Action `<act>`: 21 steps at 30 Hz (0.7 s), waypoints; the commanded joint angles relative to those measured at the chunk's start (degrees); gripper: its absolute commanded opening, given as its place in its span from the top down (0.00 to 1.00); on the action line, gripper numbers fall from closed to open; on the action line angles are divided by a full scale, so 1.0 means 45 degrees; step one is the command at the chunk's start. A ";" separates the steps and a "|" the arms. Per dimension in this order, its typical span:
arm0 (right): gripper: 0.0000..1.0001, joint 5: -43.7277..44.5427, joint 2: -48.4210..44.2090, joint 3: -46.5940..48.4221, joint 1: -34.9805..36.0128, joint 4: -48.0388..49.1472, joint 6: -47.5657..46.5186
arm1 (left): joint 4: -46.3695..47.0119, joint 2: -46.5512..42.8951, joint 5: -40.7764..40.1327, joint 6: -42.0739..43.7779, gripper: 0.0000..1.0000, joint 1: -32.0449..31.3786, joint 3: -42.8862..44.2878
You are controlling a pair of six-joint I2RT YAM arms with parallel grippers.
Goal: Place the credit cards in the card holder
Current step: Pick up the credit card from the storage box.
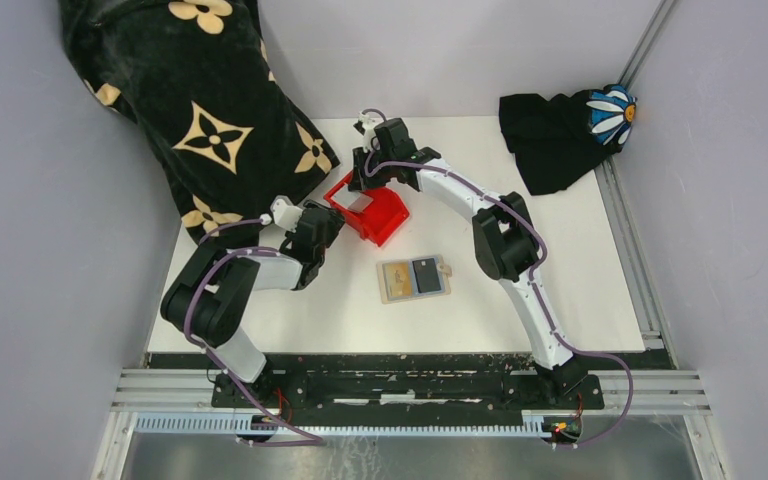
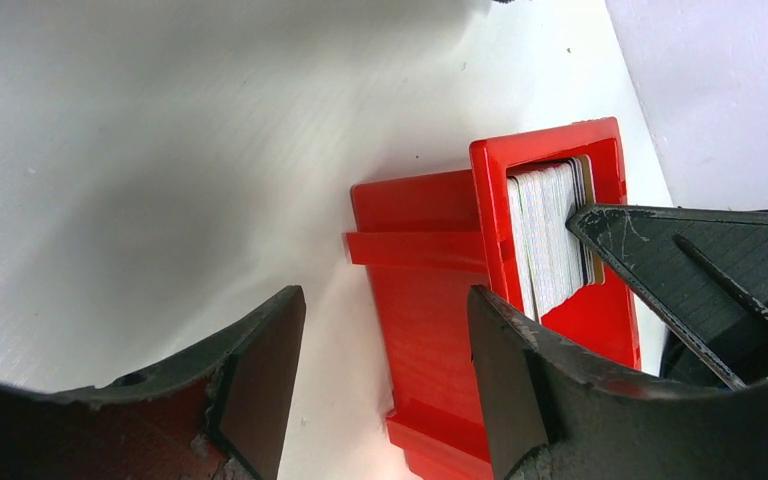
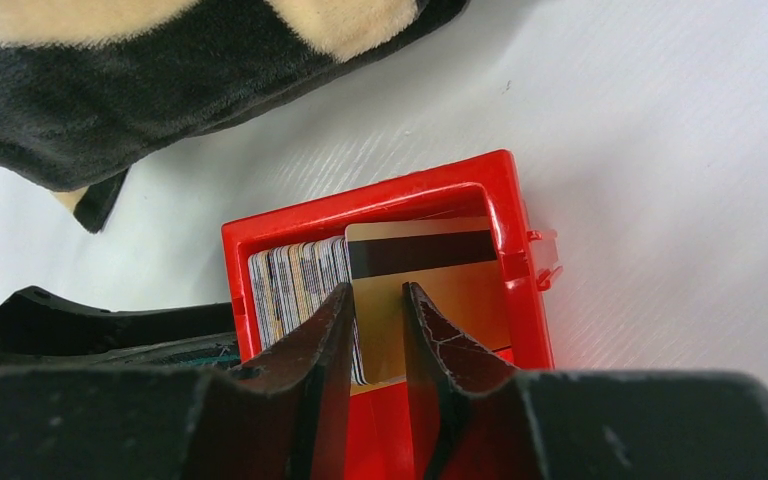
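Observation:
The credit cards (image 3: 295,275) stand on edge as a stack in a red bin (image 3: 370,205), with a gold card with a black stripe (image 3: 460,290) leaning at the stack's right end. My right gripper (image 3: 377,295) hangs over the bin with its jaws a narrow gap apart, straddling the stack's right edge, and nothing shows gripped between them. My left gripper (image 2: 380,370) is open beside the bin (image 2: 430,300), with the bin's outer wall between its fingers. The cards also show in the left wrist view (image 2: 550,235). The tan card holder (image 1: 398,283) lies open on the table with a dark card (image 1: 424,275) in it.
A black plush cloth with beige flowers (image 1: 200,110) lies at the back left, close to the bin, and shows in the right wrist view (image 3: 160,90). A black cloth with a daisy (image 1: 560,135) lies at the back right. White walls enclose the table.

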 commanded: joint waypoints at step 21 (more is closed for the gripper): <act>0.72 0.0173 -0.1712 -0.0549 0.0475 -0.0792 -0.0028 | -0.0123 -0.1232 -0.0572 0.0865 0.32 0.0044 0.0404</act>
